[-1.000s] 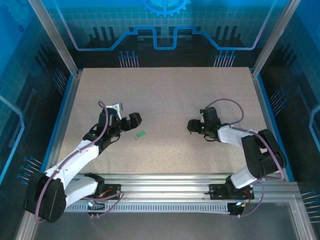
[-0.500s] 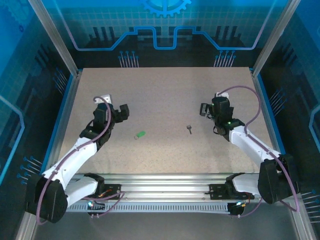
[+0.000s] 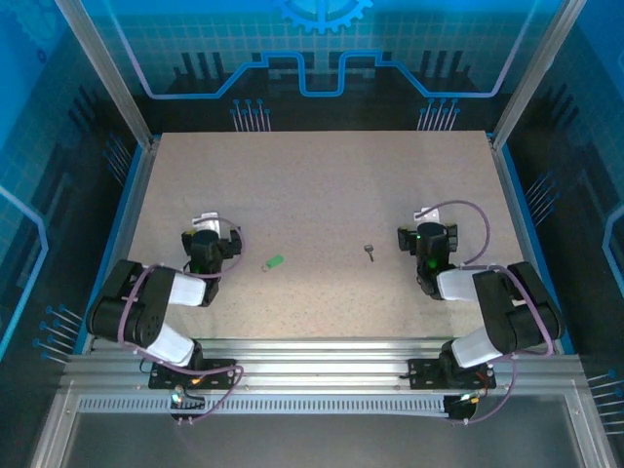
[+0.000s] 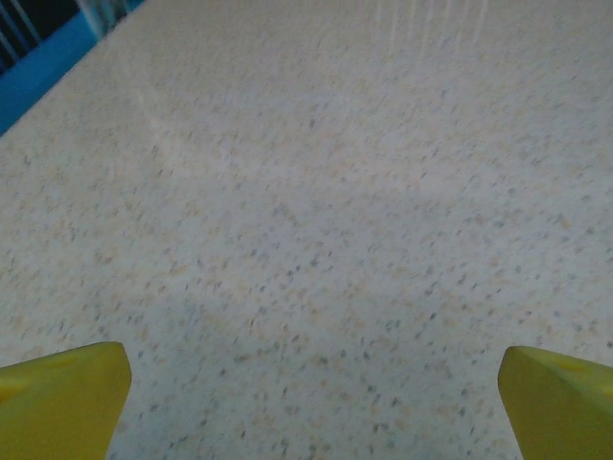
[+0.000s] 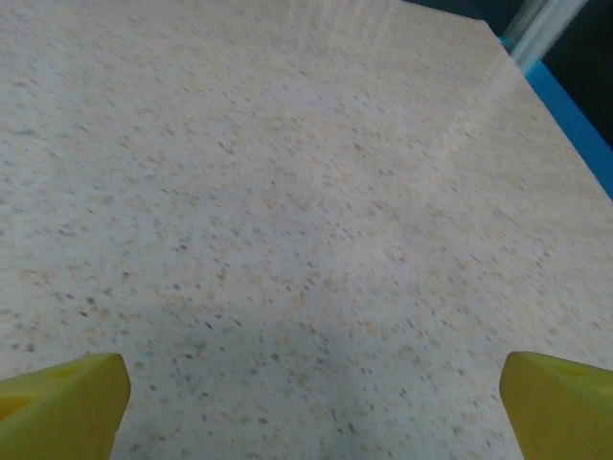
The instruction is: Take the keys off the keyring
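The keyring, a small bright-green tag [image 3: 274,262], lies flat on the speckled table left of centre. The tiny grey key [image 3: 370,252] lies apart from it, right of centre, with a wide stretch of table between the two. My left gripper [image 3: 206,238] sits folded back, left of the tag and clear of it. My right gripper [image 3: 426,237] sits right of the key, not touching it. In the left wrist view the left gripper [image 4: 316,402] is open, its yellow fingertips [image 4: 67,398] far apart over bare table. The right gripper [image 5: 316,407] is open likewise, with nothing between its fingertips [image 5: 556,402].
The table [image 3: 322,185] is bounded by blue edging and aluminium posts [image 3: 136,127] on the left, right and back. An aluminium rail [image 3: 322,356] with both arm bases runs along the near edge.
The right gripper moved off the key, which still lies on the table, and drew back right. The left gripper moved off the tag. Both arms have folded back toward their bases.
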{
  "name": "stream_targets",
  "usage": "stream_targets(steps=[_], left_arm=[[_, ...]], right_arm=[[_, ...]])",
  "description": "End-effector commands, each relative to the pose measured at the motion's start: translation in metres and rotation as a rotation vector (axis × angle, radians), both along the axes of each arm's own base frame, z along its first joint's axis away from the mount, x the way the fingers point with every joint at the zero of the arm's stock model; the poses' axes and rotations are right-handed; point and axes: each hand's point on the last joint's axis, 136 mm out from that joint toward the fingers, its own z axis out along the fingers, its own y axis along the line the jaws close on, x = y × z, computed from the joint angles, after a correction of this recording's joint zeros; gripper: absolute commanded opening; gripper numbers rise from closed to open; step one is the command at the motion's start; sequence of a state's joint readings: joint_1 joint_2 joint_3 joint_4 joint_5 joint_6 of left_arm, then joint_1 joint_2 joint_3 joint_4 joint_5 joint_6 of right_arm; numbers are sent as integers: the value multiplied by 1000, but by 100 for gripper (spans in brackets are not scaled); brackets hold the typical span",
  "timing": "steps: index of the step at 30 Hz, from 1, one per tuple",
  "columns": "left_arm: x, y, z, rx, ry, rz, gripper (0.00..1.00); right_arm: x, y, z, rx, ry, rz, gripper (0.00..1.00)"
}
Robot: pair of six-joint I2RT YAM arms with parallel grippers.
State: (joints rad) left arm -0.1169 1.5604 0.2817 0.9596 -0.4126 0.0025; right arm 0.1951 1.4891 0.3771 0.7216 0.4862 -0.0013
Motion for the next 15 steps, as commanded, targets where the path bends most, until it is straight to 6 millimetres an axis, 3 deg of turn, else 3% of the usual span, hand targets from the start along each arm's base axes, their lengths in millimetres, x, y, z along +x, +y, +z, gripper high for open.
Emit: stream_targets(steps=[1,3,10,15], left_arm=[[11,-7,36,-22,-166,-59,99],[24,-4,37,-2,-137,-34,99],[23,-4,36,-9,-133,-39,100],[23,-4,35,-13,-127,-38,100]], right_arm=[[20,11,22,134,-146,156,100],[21,2,23,107,-128,68,100],[20,12,26,74,-167,112,100],[22,5,24,106,-147,101,100]])
